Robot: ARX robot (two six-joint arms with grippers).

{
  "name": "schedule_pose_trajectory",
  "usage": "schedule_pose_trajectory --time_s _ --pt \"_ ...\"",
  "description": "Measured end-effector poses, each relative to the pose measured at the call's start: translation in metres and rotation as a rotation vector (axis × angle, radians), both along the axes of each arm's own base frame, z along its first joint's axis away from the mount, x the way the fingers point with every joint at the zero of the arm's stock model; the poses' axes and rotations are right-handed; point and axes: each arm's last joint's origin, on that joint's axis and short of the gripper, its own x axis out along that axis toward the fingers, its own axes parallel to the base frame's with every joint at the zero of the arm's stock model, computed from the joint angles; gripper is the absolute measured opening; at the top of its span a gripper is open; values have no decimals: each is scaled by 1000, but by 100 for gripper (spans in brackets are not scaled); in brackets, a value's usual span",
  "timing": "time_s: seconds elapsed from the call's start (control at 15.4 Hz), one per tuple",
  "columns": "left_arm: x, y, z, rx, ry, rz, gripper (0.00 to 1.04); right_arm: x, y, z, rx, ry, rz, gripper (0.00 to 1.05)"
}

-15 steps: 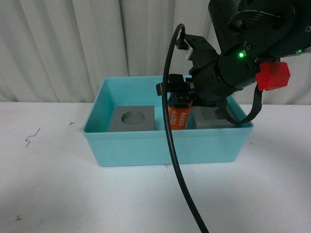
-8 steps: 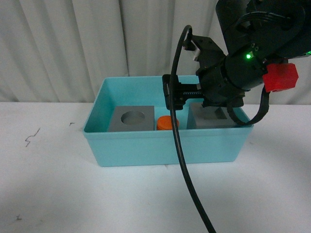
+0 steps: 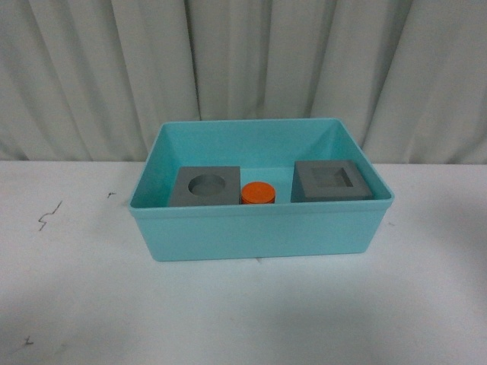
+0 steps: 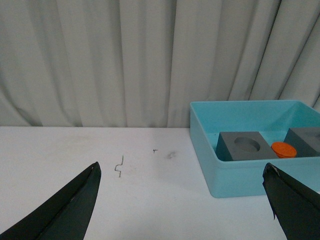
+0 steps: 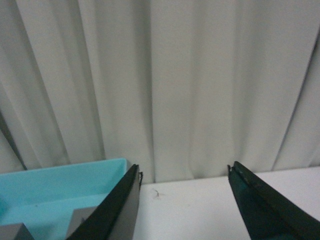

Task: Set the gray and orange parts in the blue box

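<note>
Both matte gray cubes (image 3: 205,187) (image 3: 331,181) and the small orange cylinder (image 3: 257,192) sat inside the light turquoise plastic bin (image 3: 259,228). They looked rigid and light, best pinched across opposite flat sides. Both the left gripper (image 4: 182,200) and the right gripper (image 5: 182,210) stood wide and empty.

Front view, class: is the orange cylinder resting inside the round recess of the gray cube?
No. The orange cylinder stands on the floor of the blue box, between the two gray cubes, and the round recess is empty.

One blue box (image 3: 259,228), two gray cubes (image 3: 204,187) (image 3: 331,181) (different recesses), one orange cylinder (image 3: 258,192).
</note>
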Motion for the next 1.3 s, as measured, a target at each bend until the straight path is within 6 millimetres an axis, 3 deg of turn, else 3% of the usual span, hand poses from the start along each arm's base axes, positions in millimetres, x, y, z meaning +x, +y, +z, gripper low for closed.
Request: schedule_pose_trajectory --time_s 0.07,0.2,0.26,0.39,0.72,1.3 --pt "0 0 0 0 0 -1 98 -27 -8 -32 -22 74 9 34" --pt "0 0 0 0 0 0 98 -46 -16 -39 -28 63 8 9" --pt "0 0 0 0 0 -1 98 -55 -19 -40 -29 44 4 2" --pt "0 0 0 0 0 -1 98 -71 -24 -52 -32 71 7 2" --pt "0 0 0 0 0 -1 98 -95 -36 -61 -32 67 2 2" --pt "0 0 0 0 0 -1 98 -112 -36 -71 -32 62 1 2"
